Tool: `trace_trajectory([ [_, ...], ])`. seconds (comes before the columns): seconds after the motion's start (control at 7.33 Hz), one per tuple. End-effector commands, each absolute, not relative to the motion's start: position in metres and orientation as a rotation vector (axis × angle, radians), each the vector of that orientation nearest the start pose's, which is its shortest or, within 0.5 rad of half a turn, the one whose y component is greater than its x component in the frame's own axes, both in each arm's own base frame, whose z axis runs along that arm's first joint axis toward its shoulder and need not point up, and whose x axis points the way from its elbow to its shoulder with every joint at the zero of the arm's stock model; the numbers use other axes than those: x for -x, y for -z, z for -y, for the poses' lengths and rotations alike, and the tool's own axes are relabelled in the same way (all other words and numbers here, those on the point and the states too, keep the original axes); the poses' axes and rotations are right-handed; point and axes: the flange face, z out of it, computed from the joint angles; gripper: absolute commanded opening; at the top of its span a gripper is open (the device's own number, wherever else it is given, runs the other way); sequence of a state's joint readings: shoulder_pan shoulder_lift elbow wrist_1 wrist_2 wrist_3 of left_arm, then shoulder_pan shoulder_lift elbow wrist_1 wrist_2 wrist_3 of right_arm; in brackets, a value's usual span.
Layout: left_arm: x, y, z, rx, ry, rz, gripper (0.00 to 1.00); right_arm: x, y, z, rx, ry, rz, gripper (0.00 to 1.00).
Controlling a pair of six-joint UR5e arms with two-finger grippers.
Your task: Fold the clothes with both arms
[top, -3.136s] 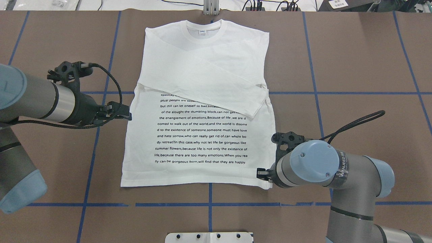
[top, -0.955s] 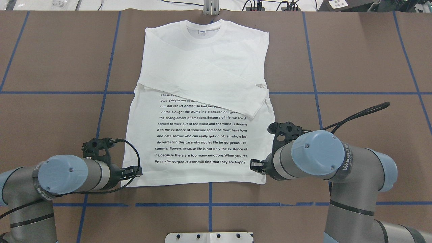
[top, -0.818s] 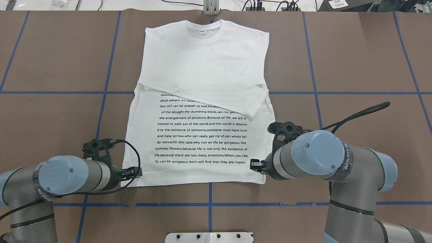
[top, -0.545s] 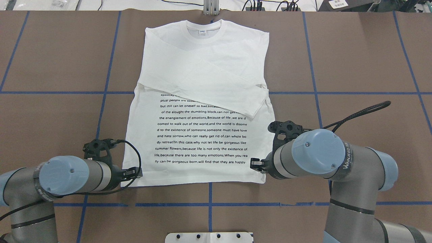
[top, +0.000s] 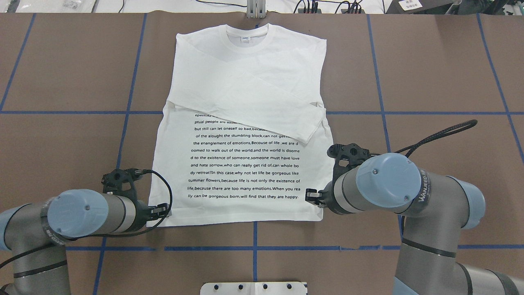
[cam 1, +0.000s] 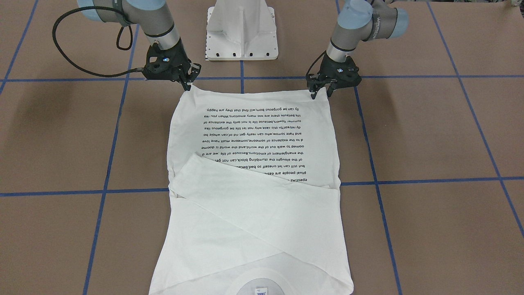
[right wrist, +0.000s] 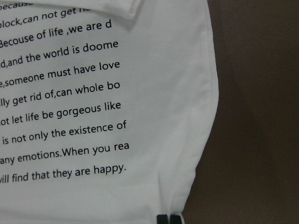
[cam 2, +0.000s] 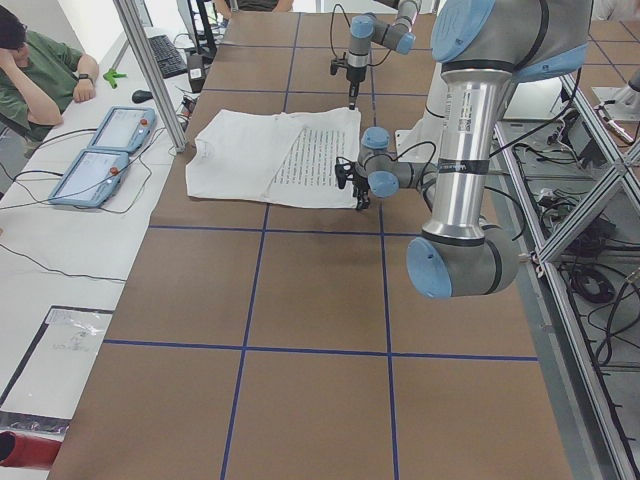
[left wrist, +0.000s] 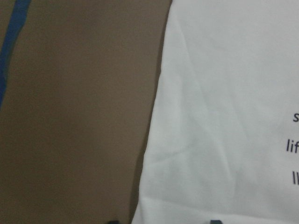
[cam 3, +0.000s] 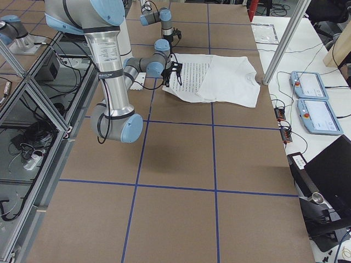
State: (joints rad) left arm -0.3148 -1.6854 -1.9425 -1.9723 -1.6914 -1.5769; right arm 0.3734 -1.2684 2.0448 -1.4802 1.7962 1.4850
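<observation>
The white shirt [top: 245, 164] lies flat on the brown table, collar far from me, printed text up, a sleeve folded across its chest. My left gripper [top: 164, 211] is at the hem's left corner; its fingers stand apart around the corner in the front view [cam 1: 321, 94]. My right gripper [top: 310, 196] is at the hem's right corner. Its tips are pressed together on the hem in the right wrist view [right wrist: 168, 219] and in the front view [cam 1: 188, 85]. The left wrist view shows the shirt's edge [left wrist: 224, 116].
The white pedestal base [cam 1: 241, 28] stands just behind the hem. Blue tape lines [top: 254, 233] cross the brown table. An operator [cam 2: 35, 70] and two teach pendants [cam 2: 100, 150] are past the collar end. Cables [top: 327, 6] lie along the far edge.
My left arm has swung from the shirt's left side down to the hem's left corner. My right gripper has drawn the hem's right corner slightly inward. Little moved in the last second.
</observation>
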Motion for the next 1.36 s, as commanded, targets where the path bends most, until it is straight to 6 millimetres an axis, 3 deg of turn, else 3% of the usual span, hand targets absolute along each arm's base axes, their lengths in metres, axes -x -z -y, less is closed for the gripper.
trace_trajectory([
  [0.0,-0.47,-0.383,0.28,-0.026,0.244,-0.904,0.34,0.466,-0.28,0.304,0.009,-0.174,0.889,0.0],
  [0.27,-0.47,-0.381,0.279,-0.023,0.241,-0.905,0.26,0.465,-0.281,0.304,0.008,-0.174,0.888,0.0],
  [0.55,-0.468,-0.376,0.278,-0.024,0.238,-0.918,0.0,0.465,-0.283,0.304,0.01,-0.174,0.884,0.0],
  [0.82,-0.455,-0.359,0.274,-0.024,0.234,-0.952,0.0,0.462,-0.281,0.303,0.033,-0.153,0.897,0.0],
  [1.23,-0.424,-0.323,0.247,0.037,0.181,-0.989,0.0,0.428,-0.272,0.285,0.11,-0.049,0.951,0.0],
])
